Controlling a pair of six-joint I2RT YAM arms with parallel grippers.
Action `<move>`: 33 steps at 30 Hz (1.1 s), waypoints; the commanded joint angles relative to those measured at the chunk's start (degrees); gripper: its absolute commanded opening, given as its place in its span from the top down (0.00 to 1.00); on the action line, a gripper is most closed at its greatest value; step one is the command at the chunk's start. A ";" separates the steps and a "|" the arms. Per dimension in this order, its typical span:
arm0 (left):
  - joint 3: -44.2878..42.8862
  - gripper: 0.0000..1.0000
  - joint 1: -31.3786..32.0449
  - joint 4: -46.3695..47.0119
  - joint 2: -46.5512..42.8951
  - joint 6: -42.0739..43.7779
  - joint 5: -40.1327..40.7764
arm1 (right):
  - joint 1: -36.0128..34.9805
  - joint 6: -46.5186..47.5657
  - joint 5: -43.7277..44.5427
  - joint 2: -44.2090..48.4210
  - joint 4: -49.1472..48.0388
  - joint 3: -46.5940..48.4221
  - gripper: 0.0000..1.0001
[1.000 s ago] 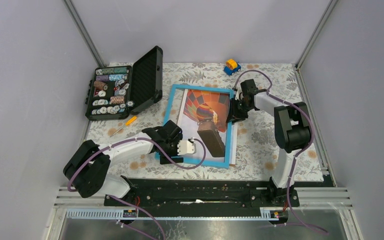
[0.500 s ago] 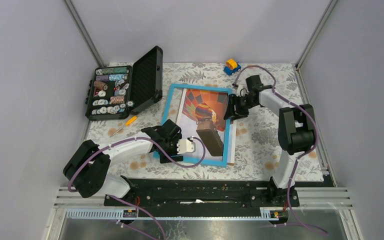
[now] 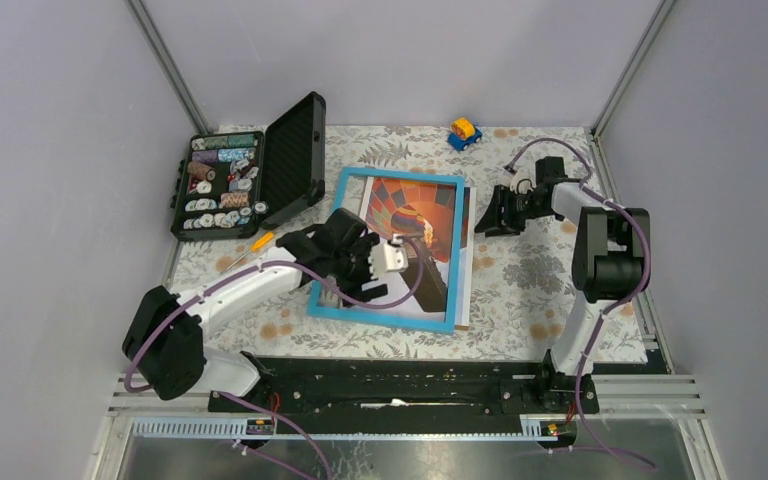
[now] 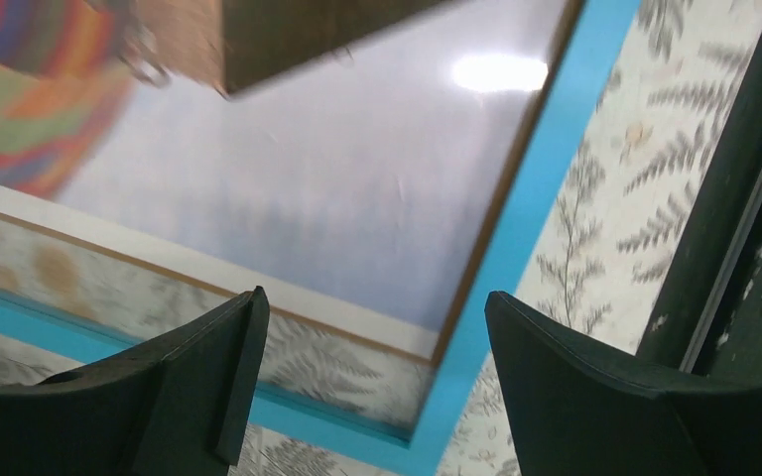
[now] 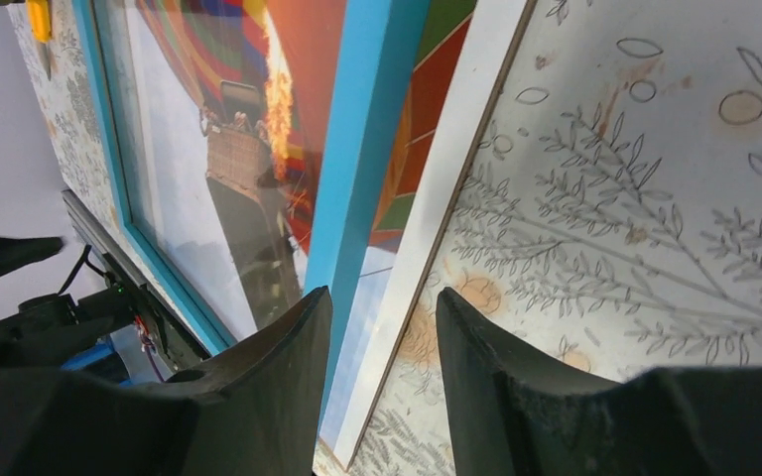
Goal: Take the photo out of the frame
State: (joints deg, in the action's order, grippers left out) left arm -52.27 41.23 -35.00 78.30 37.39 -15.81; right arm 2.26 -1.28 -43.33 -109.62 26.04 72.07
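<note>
Frame [image 3: 390, 250] shifted since a second ago: whole frame slid slightly left, photo [image 3: 422, 225] now poking out past frame's right edge, white border showing. I read that as photo partly freed, not out yet; both lie flat mid-table.

Left arm reached forward over frame's left part; left gripper [image 4: 367, 382] low above near corner, jaws wide apart, holding nothing.

Right arm pulled back right; right gripper [image 5: 382, 367] close to exposed photo edge, jaws partly apart, empty.
</note>
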 commanded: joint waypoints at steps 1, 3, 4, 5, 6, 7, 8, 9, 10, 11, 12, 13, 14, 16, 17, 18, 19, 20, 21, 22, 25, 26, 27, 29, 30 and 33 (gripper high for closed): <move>-5.15 0.13 -0.11 2.33 0.29 -4.37 -5.09 | 0.02 0.54 -3.06 -4.93 -3.74 2.58 0.51; -5.55 0.13 -0.12 5.39 1.99 -6.54 -4.17 | 0.19 0.44 -4.03 -7.11 -4.67 3.45 0.52; -5.76 0.14 -0.17 6.95 2.83 -7.99 -3.81 | 0.24 0.39 -4.27 -7.94 -4.98 3.83 0.52; -5.98 0.15 -0.17 8.61 3.58 -9.28 -3.56 | 0.28 0.49 -4.60 -8.60 -5.28 3.96 0.52; -5.93 0.17 -0.16 11.34 4.19 -10.52 -3.64 | 0.34 0.42 -4.92 -9.14 -5.63 4.03 0.53; -5.72 0.18 -0.15 13.81 4.65 -11.82 -3.88 | 0.37 0.34 -5.04 -9.54 -6.00 4.08 0.52; -5.50 0.19 -0.15 16.24 5.30 -12.91 -4.38 | 0.37 0.08 -5.20 -9.97 -6.27 4.19 0.52; -5.59 0.19 -0.12 18.17 6.12 -13.58 -5.04 | 0.37 -0.02 -5.52 -10.37 -6.31 4.33 0.51; -5.94 0.21 -0.03 19.75 7.11 -14.26 -5.32 | 0.37 -0.18 -5.80 -10.71 -6.37 4.43 0.51; -6.58 0.22 0.06 21.12 8.38 -15.09 -5.43 | 0.37 -0.35 -6.04 -11.04 -6.50 4.43 0.50; -7.65 0.24 0.12 21.80 9.88 -15.63 -5.51 | 0.37 -0.39 -6.32 -11.30 -6.60 4.47 0.50; -8.81 0.25 0.16 22.60 11.46 -16.24 -5.55 | 0.37 -0.39 -6.40 -11.65 -6.57 4.48 0.50; -9.67 0.26 0.21 24.04 12.93 -17.21 -5.18 | 0.37 -0.36 -6.41 -11.84 -6.61 4.41 0.50; -11.54 0.28 0.68 26.48 15.89 -18.66 -4.42 | 0.37 -0.22 -6.18 -12.12 -6.62 4.31 0.50; -12.54 0.28 1.21 27.44 17.24 -18.75 -3.63 | 0.37 -0.29 -6.12 -12.31 -6.62 4.23 0.50; -13.70 0.28 1.84 28.09 18.83 -18.43 -2.79 | 0.37 -0.37 -6.22 -12.51 -6.62 4.22 0.50; -15.17 0.28 2.48 28.23 20.44 -17.64 -2.02 | 0.37 -0.49 -6.23 -12.63 -6.61 4.22 0.50; -16.80 0.27 3.17 27.64 22.84 -16.60 -1.20 | 0.37 -0.56 -6.32 -12.75 -6.62 4.07 0.50; -18.48 0.27 3.70 27.28 24.46 -15.67 -0.61 | 0.37 -0.59 -6.33 -12.76 -6.60 3.92 0.50; -19.85 0.26 4.03 27.22 25.82 -15.31 -0.17 | 0.37 -0.56 -6.18 -12.75 -6.56 3.68 0.50; -23.83 0.23 4.16 27.62 29.11 -15.91 -1.45 | 0.67 -0.26 -6.02 -12.79 -6.49 2.97 0.50; -24.76 0.23 4.31 28.02 29.97 -15.98 -1.78 | 0.78 -0.22 -6.12 -12.83 -6.48 2.83 0.51; -25.45 0.23 4.64 28.44 30.67 -16.07 -1.60 | 0.93 -0.19 -6.22 -12.94 -6.31 2.74 0.50; -26.87 0.23 5.19 29.23 32.02 -16.41 -1.27 | 0.99 -0.09 -6.39 -13.11 -5.88 2.59 0.50; -27.63 0.23 5.44 29.33 32.73 -16.47 -1.19 | 0.99 -0.16 -6.55 -13.23 -5.83 2.44 0.51; -30.39 0.23 5.86 29.72 35.25 -17.48 -0.24 | 0.98 -0.24 -6.57 -13.61 -5.61 1.82 0.50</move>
State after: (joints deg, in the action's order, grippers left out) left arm -77.84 46.54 -9.17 111.26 21.06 -17.30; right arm 3.05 -2.44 -51.72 -121.14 19.77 75.13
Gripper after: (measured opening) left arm 0.773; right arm 0.494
